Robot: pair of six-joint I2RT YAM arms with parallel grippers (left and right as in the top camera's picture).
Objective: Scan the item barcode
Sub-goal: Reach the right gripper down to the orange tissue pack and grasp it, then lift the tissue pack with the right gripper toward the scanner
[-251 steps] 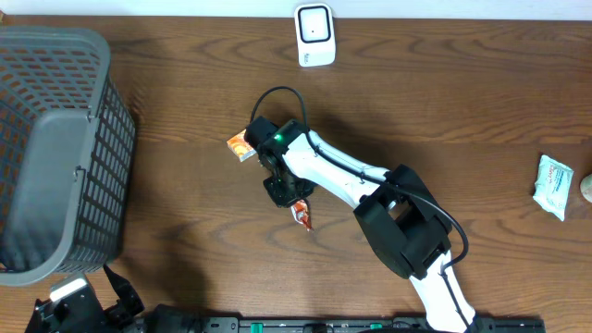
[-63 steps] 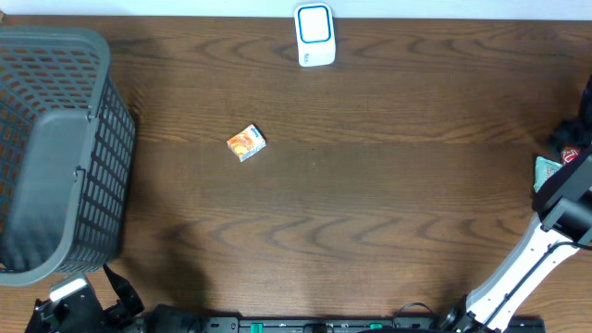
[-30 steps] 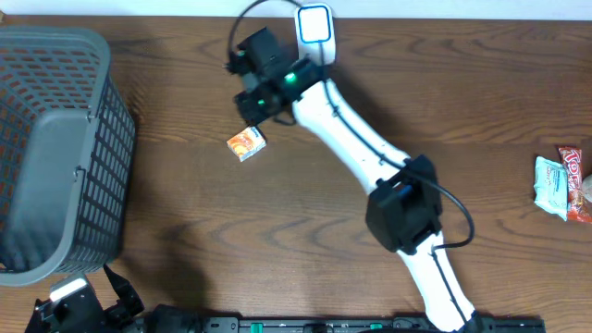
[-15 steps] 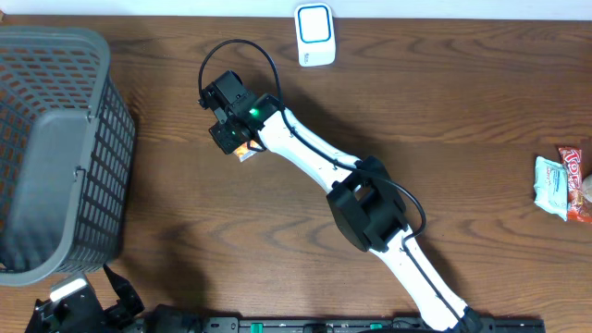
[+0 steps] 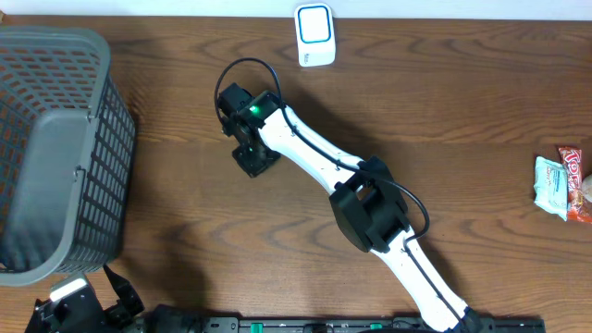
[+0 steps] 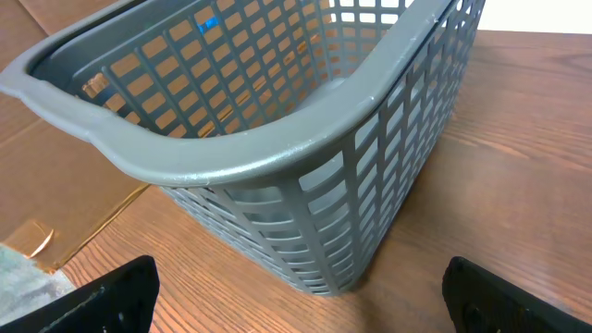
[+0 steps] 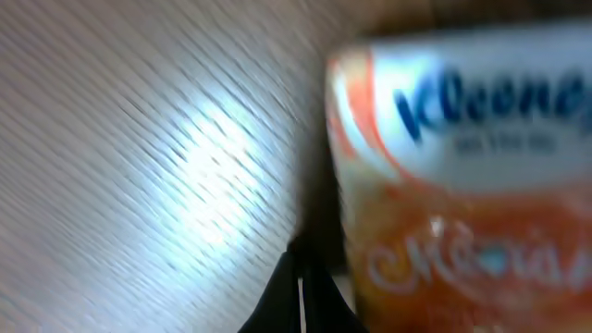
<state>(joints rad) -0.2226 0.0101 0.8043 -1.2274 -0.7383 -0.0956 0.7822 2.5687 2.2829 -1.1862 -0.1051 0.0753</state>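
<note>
The item, a small orange and white Kleenex tissue pack (image 7: 462, 166), fills the right side of the blurred right wrist view. My right gripper (image 7: 301, 296) is shut with nothing between its fingertips, which sit just left of the pack, close to the table. From overhead the right gripper (image 5: 253, 157) covers the pack, so it is hidden there. The white scanner (image 5: 314, 35) stands at the table's far edge. My left gripper (image 6: 296, 301) is open with nothing in it, facing the grey basket (image 6: 277, 157).
The grey mesh basket (image 5: 55, 148) takes up the table's left end. A white-green packet (image 5: 553, 187) and a red snack wrapper (image 5: 575, 171) lie at the far right edge.
The right arm swung from beside the scanner down and left to the tissue pack, and its gripper now covers the pack from above. The left gripper has not moved.
</note>
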